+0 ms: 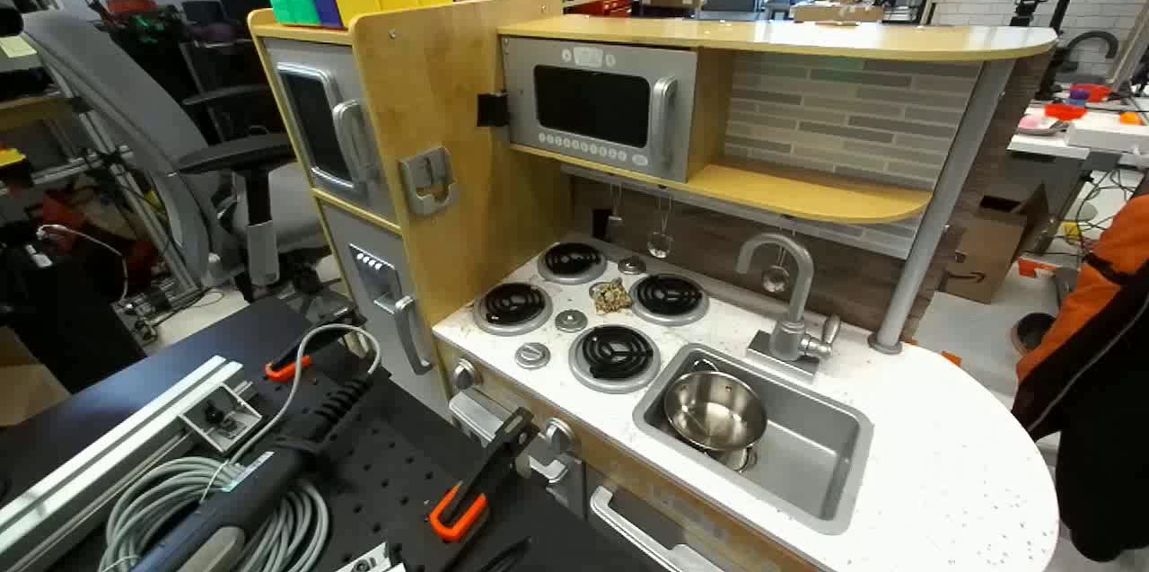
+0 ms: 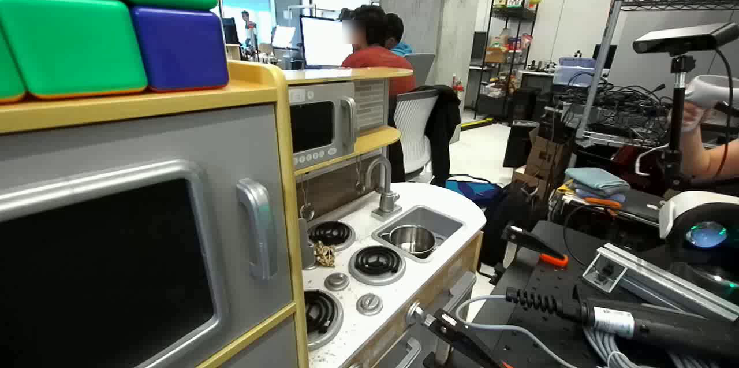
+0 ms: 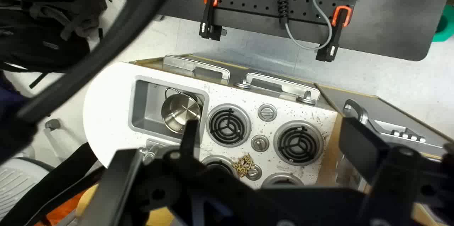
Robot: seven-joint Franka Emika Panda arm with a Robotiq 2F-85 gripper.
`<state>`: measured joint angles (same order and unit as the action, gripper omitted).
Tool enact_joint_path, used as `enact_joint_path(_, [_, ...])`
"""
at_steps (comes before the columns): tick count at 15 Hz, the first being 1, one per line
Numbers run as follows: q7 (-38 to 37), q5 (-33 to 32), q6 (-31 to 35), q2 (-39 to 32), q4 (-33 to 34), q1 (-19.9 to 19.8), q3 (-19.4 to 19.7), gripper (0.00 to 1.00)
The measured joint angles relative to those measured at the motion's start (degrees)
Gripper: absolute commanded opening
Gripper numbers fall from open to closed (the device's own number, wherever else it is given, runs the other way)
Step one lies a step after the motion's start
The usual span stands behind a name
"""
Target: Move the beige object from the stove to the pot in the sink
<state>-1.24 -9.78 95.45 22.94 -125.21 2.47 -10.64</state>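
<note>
The beige object [image 1: 612, 295] is a small, crinkled tan lump on the stove [image 1: 616, 358], between burners and against a knob. It also shows in an exterior view [image 2: 324, 255] and in the wrist view [image 3: 243, 165]. The shiny steel pot [image 1: 715, 411] stands in the grey sink [image 1: 821, 464], at the end nearer the stove. The pot also shows in an exterior view [image 2: 412, 240] and in the wrist view [image 3: 181, 111]. My gripper [image 3: 269, 126] is open and empty, high above the counter, its fingers wide apart. It is out of view in both exterior views.
A curved tap [image 1: 792, 294] rises behind the sink. A toy microwave [image 1: 600, 110] and a shelf [image 1: 812, 190] overhang the back of the counter. A tall wooden cabinet [image 1: 476, 132] stands beside the stove. A black table [image 1: 395, 455] with clamps and cables lies in front.
</note>
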Motion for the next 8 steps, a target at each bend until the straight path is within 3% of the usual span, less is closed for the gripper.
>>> enact_joint_path(5, [-0.77,0.79,1.09,-0.01,-0.35,0.13,0.31,1.00])
enact_joint_path(8, [-5.42,5.51,6.80,-1.73,-1.25,0.12,1.27,1.00])
